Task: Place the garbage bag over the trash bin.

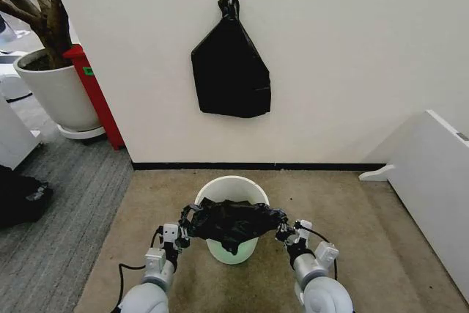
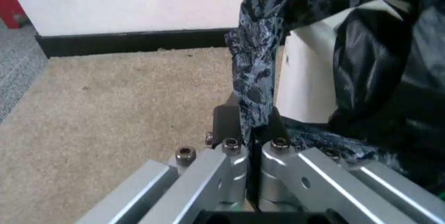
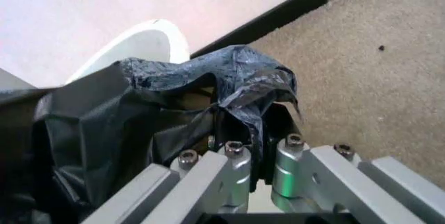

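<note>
The thin, glossy, crinkled black plastic garbage bag [image 1: 231,223] hangs stretched between the two grippers directly above the near half of the small round cream-white plastic trash bin [image 1: 232,193], its slack middle sagging in front of the pale greenish outer wall. The left gripper [image 1: 181,229] has its fingers closed tight on the bag's left edge, and the left wrist view shows a pinched fold of film rising from between them [image 2: 251,130]. The right gripper [image 1: 286,230] clamps the right edge the same way, with crumpled plastic bunched over its fingertips. The film looks almost weightless, limp and slippery, likely to slide out of a loose pinch or tear if dragged hard across the rolled rim, so the mouth's hem, on opposite sides, seems the sound place to hold. The bin stands on tan carpet [image 1: 352,210], near the white wall [image 1: 352,49]. On that wall hangs a flat black bundle of bags [image 1: 231,71], knotted at its top.
</note>
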{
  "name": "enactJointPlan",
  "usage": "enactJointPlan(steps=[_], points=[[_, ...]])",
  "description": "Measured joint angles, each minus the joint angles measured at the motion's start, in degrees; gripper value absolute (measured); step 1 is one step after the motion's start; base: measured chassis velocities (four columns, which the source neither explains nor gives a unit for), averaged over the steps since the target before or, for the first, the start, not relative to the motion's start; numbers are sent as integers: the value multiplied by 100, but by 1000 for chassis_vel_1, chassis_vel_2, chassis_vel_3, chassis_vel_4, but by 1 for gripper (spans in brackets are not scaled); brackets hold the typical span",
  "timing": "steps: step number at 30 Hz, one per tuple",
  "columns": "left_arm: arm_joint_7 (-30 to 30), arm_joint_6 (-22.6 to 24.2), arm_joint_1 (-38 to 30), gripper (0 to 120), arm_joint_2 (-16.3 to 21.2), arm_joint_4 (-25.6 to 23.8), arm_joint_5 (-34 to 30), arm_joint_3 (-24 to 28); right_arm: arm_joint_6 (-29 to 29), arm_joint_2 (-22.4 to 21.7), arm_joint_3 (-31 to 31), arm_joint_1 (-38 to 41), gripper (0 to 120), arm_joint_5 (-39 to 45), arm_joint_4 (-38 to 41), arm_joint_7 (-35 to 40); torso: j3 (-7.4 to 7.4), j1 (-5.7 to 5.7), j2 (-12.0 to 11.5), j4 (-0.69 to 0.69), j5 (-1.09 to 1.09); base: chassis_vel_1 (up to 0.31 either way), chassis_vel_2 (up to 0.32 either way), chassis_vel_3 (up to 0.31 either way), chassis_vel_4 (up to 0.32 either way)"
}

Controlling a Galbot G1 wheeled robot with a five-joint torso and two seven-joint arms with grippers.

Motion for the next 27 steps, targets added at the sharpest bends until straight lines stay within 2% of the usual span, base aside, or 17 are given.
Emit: enactJointPlan(steps=[4,11,19,27], points=[[2,-2,-9,0,-83,71,-12,-8,37,56,37,63,0,-8,-203,-126,0,0,0,0,0,0,0,0,0],[48,-45,304,0,-26,34,-22,-343,30,51,101,34,0,-146,-343,-261,0,0,0,1,0,0,0,0,0],[70,-77,369,0,95,-149,-4,-432,-32,-14,174,24,0,-268,-149,-300,0,0,0,1,0,0,0,0,0],[205,-148,150,0,-144,469,165,-349,5,101,106,145,0,-511,-662,-489,0,0,0,0,0,0,0,0,0]])
